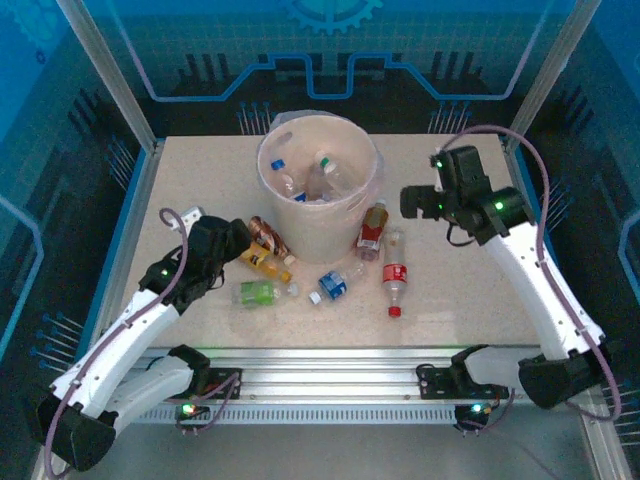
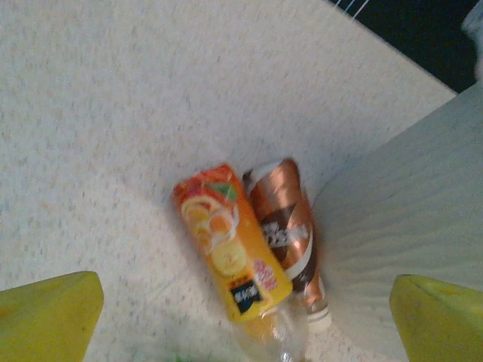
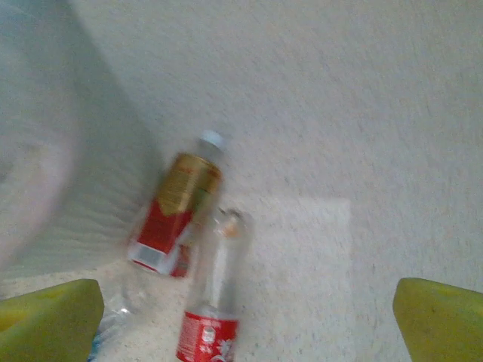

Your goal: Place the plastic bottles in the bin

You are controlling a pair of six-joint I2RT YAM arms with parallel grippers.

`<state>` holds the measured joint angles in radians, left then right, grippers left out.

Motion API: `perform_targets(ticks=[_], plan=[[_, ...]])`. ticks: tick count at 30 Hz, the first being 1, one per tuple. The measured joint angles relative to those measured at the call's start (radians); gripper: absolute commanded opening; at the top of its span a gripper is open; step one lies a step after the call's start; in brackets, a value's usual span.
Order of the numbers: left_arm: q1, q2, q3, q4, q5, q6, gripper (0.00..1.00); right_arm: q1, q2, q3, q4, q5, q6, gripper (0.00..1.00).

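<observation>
Showed a robot test cell of a laboratory or demonstration kind, not a home or shop. Was walled at back and sides by blue translucent panels (image 1: 200, 50) printed with a gear and circuit-line motif, held in slanted aluminium posts (image 1: 100, 65). Carried a pale speckled tabletop (image 1: 470, 310), edged at the near side by a ribbed aluminium rail (image 1: 330, 365) on which two white-and-black arms were mounted: left arm (image 1: 120, 345), right arm (image 1: 545, 275). Bore small green indicator lights on joints and bases, with looped cables (image 1: 484, 128) running along the arms. Held staged props: a lined white bin (image 1: 320, 235) and scattered plastic bottles (image 1: 333, 285).
</observation>
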<state>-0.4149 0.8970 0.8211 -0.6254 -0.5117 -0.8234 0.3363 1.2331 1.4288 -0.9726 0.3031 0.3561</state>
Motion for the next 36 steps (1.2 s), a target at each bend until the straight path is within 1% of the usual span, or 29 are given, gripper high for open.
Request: perform_targets(ticks=[4,7,9,12,16,21,28,32,36], plan=[[0.0,0.0,-0.039,-0.054,0.056,-0.096,0.99,-0.091,-0.061,-0.145,0.011,-0.05,0.055,1.0],[0.0,0.0,-0.07,-0.08,0.109,-0.14,0.99,-0.138,-0.086,-0.217,0.016,-0.08,0.081,1.0],[0.0,0.002,-0.084,-0.095,0.151,-0.136,0.99,-0.156,-0.089,-0.239,0.016,-0.097,0.09,1.0],[0.0,0.017,-0.083,-0.114,0.212,-0.058,0.99,-0.169,-0.089,-0.254,0.023,-0.11,0.094,1.0],[0.0,0.098,-0.018,-0.175,0.291,0.163,0.99,-0.182,-0.093,-0.265,0.037,-0.125,0.097,0.99],[-0.007,0.188,0.065,-0.188,0.32,0.396,0.99,-0.202,-0.105,-0.285,0.052,-0.132,0.1,1.0],[-0.022,0.211,0.066,-0.133,0.372,0.728,0.99,-0.233,-0.142,-0.302,0.053,-0.144,0.1,1.0],[-0.029,0.21,0.038,-0.105,0.352,0.967,0.99,-0.263,-0.167,-0.304,0.053,-0.151,0.099,1.0],[-0.029,0.21,0.029,-0.136,0.352,1.136,0.99,-0.283,-0.18,-0.309,0.054,-0.161,0.097,1.0]])
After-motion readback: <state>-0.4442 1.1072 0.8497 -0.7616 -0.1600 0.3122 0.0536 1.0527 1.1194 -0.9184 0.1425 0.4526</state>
